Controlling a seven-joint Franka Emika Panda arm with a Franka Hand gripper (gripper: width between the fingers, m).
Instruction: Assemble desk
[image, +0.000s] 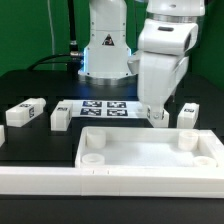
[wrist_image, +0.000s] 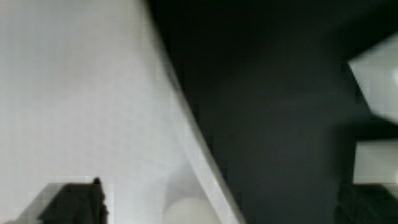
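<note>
The white tabletop tray (image: 150, 152) lies at the front with its raised rim and round corner sockets up. Two legs (image: 26, 111) (image: 60, 116) lie at the exterior view's left and one leg (image: 187, 114) lies at its right. My gripper (image: 157, 108) hangs just behind the tray's far rim, over a fourth white piece (image: 159, 118) that it partly hides. In the wrist view a broad white surface (wrist_image: 80, 100) fills one side, with a dark fingertip (wrist_image: 71, 205) at its edge. Nothing shows between the jaws, which stand wide apart.
The marker board (image: 104, 107) lies flat behind the tray, in front of the arm's base (image: 105, 55). A long white border bar (image: 40, 181) runs along the front. The table top is black (wrist_image: 267, 110). Blurred white pieces (wrist_image: 377, 85) show at the wrist view's far side.
</note>
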